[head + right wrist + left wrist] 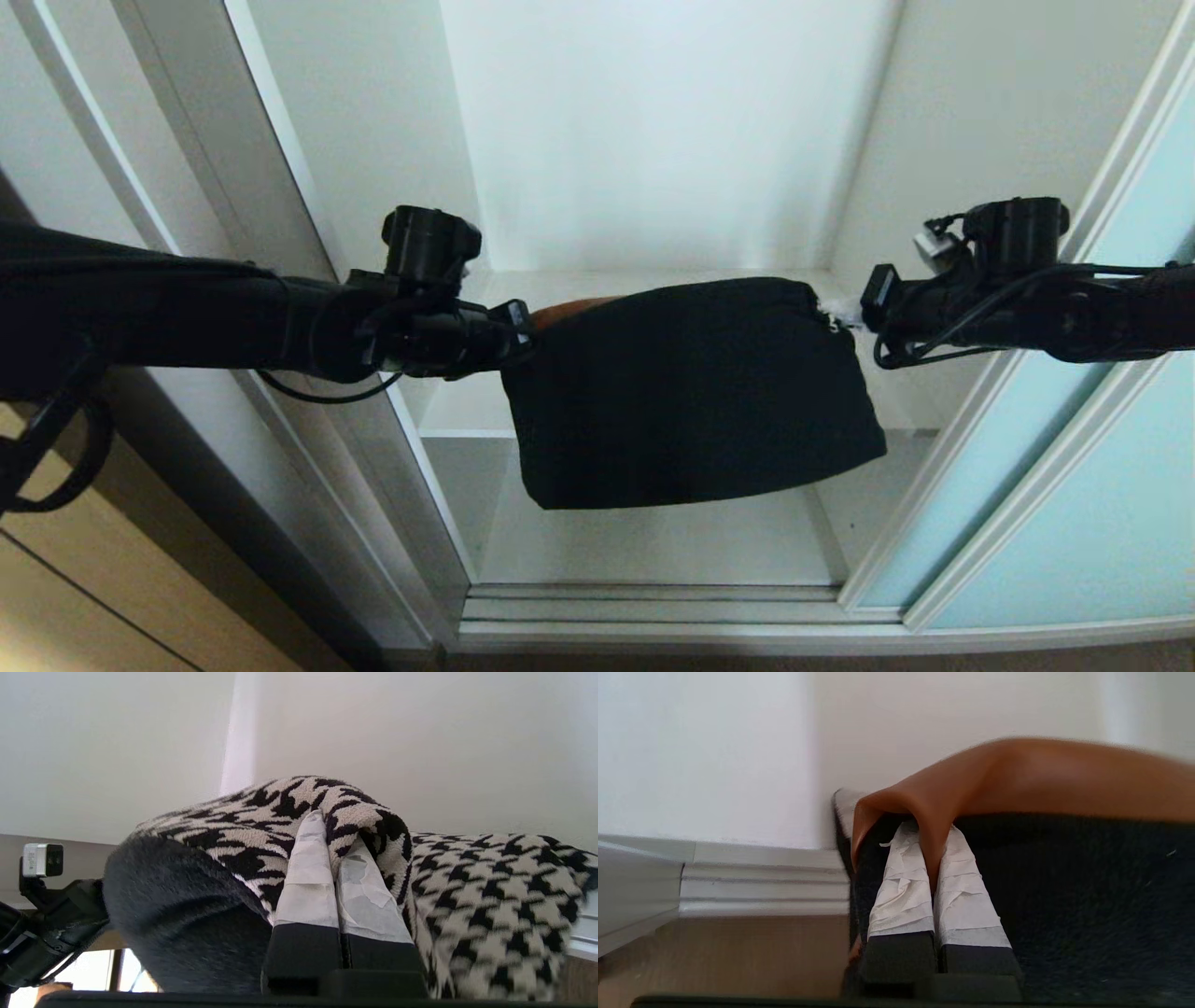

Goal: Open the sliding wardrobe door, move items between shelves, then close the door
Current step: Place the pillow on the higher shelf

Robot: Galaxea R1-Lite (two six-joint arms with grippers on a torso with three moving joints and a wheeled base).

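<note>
Cushion hangs, seemingly clear of shelves, both claws clenching its top corners.

Home, likely bedroom: built-in white wardrobe with shelves, frosted aqua sliding door, wood-look floor.

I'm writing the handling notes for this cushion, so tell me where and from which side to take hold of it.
Take the cushion at its two upper corners, one from each side. It is soft and hangs limp, so a corner fold pinches flat. The left hand is shut on the rust-brown corner, the right hand on the houndstooth corner, spreading it level before the shelf.
</note>
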